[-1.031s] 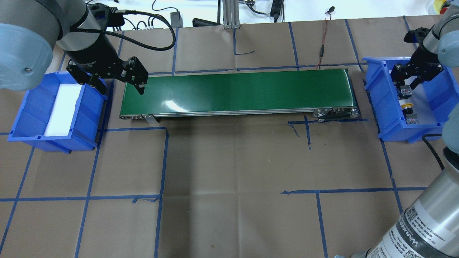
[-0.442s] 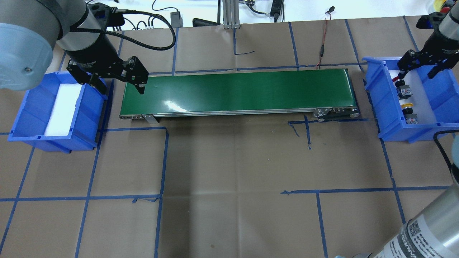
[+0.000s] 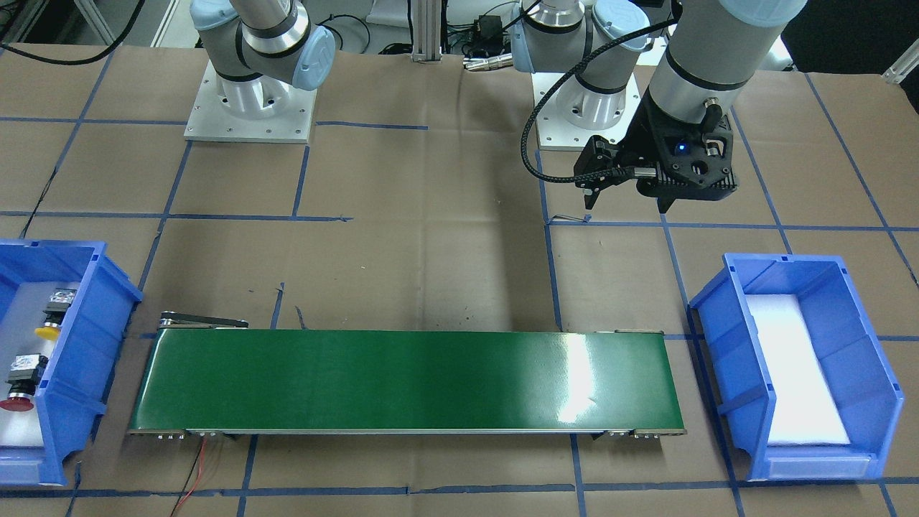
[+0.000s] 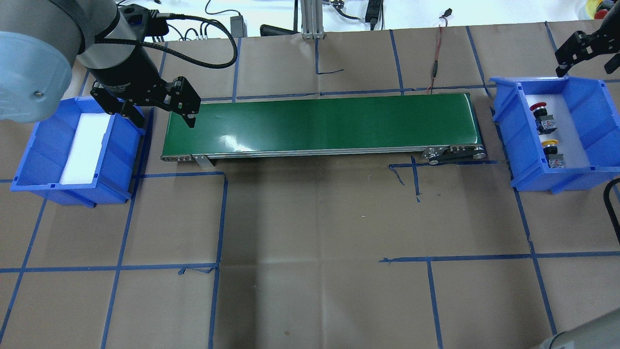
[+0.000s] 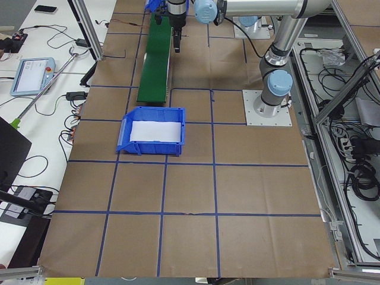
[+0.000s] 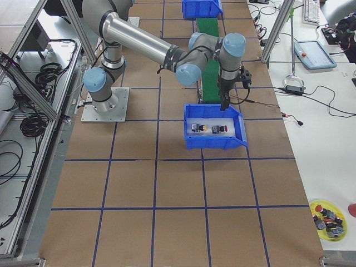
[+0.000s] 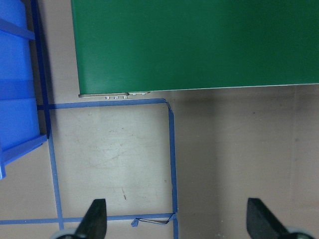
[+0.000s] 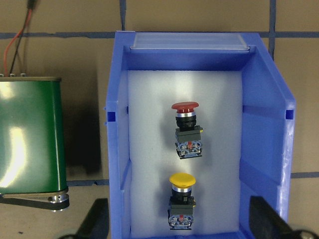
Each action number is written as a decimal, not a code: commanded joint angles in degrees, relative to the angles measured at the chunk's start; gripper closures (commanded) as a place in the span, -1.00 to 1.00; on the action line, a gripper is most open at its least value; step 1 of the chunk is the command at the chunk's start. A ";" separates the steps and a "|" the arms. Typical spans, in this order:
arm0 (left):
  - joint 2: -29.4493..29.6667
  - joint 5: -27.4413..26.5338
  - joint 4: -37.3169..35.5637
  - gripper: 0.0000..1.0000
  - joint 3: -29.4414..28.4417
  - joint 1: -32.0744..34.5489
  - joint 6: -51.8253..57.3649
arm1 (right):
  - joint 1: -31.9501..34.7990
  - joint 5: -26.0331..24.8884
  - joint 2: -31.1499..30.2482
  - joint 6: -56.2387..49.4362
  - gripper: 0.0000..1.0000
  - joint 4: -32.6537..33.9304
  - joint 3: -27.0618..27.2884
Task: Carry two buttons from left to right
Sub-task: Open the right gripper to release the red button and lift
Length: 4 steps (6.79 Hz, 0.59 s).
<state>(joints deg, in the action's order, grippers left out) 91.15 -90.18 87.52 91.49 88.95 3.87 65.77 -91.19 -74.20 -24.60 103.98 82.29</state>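
Both buttons lie on white foam in the right blue bin (image 4: 513, 126). The red button (image 4: 540, 114) is farther back and the yellow button (image 4: 552, 151) is nearer. In the right wrist view the red button (image 8: 185, 127) lies above the yellow button (image 8: 182, 196). My right gripper (image 4: 585, 58) is open and empty, high over the bin, and its fingertips (image 8: 97, 219) frame the bin. My left gripper (image 4: 162, 116) is open and empty high over the table in front of the green conveyor belt's left end.
The left bin holds only white foam. The conveyor spans the gap between the bins. A red and black wire (image 4: 436, 63) runs to the belt's far right end. An aluminium post (image 4: 312, 19) and cables stand at the table's far edge.
My right gripper has risen out of the right bin, leaving the red button lying in the bin. The left arm has not moved.
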 commanded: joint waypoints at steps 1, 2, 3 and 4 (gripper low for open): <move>-0.09 0.00 -0.06 -1.00 0.18 0.00 0.00 | 9.15 -0.13 -5.14 12.28 -1.00 -2.18 0.94; 0.08 0.00 -0.06 -1.00 0.09 0.00 0.00 | 14.16 -0.04 -8.56 18.21 -1.00 -9.25 0.86; 0.08 0.09 0.02 -1.00 0.00 0.00 0.00 | 19.61 0.05 -11.20 26.01 -1.00 -12.54 0.77; 0.08 0.09 -0.06 -1.00 -0.08 0.00 0.00 | 25.40 -0.04 -12.80 26.61 -1.00 -12.92 0.77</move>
<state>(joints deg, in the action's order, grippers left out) 91.21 -90.12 87.49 91.49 88.94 3.87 84.53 -91.19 -84.58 -1.67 93.11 83.08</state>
